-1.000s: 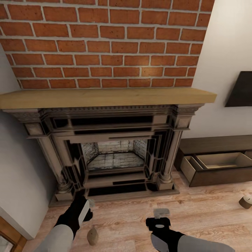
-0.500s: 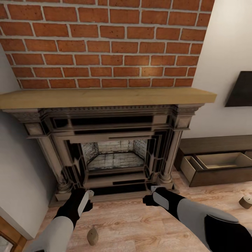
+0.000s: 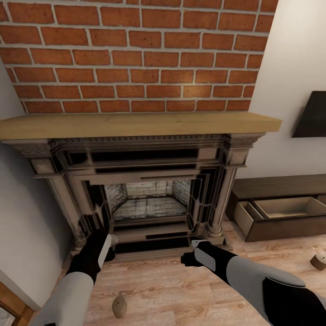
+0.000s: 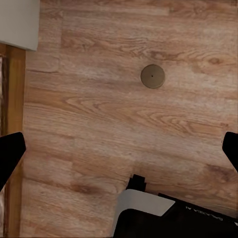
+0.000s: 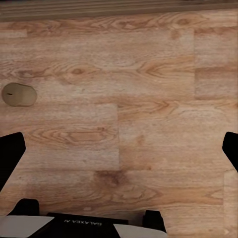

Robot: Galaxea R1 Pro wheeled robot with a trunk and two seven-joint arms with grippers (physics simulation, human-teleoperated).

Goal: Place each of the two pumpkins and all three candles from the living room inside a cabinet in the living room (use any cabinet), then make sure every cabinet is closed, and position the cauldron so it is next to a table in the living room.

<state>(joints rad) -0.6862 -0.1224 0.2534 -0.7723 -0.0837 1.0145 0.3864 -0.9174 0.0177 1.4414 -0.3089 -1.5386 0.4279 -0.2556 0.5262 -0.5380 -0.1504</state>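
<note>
Left gripper [image 3: 107, 246]: lower left of the head view, over the wooden plank floor [image 3: 181, 285] just in front of the fireplace base. In the left wrist view its two black fingertips [image 4: 10, 156] sit at opposite edges of the frame, so the jaws stand wide apart with nothing between them.

Right gripper [image 3: 192, 252]: lower centre of the head view, over the floor near the fireplace base. In the right wrist view its black fingertips [image 5: 11, 148] sit at opposite frame edges; jaws spread wide, holding nothing.

Near candle [image 3: 119, 306]: short grey-beige cylinder, bottom of the head view, on the floor, below and slightly right of the left gripper, apart from it. In the left wrist view it shows as a round disc [image 4: 152, 76] in the upper right, clear of both fingertips. In the right wrist view it shows at the left edge [image 5: 19, 94], above the fingertip there.

Far candle [image 3: 318, 260]: same stubby type, right edge of the head view, on the floor, well apart from the right gripper.

Cabinet [image 3: 280, 188]: long low dark-brown wooden unit, right of the head view, against the wall.

Cabinet drawer [image 3: 290, 207]: pulled open, pale beige inside.

Fireplace [image 3: 145, 190]: ornate beige surround, centre of the head view, under a light wooden mantel [image 3: 136, 124] and a red brick wall [image 3: 136, 54].
</note>
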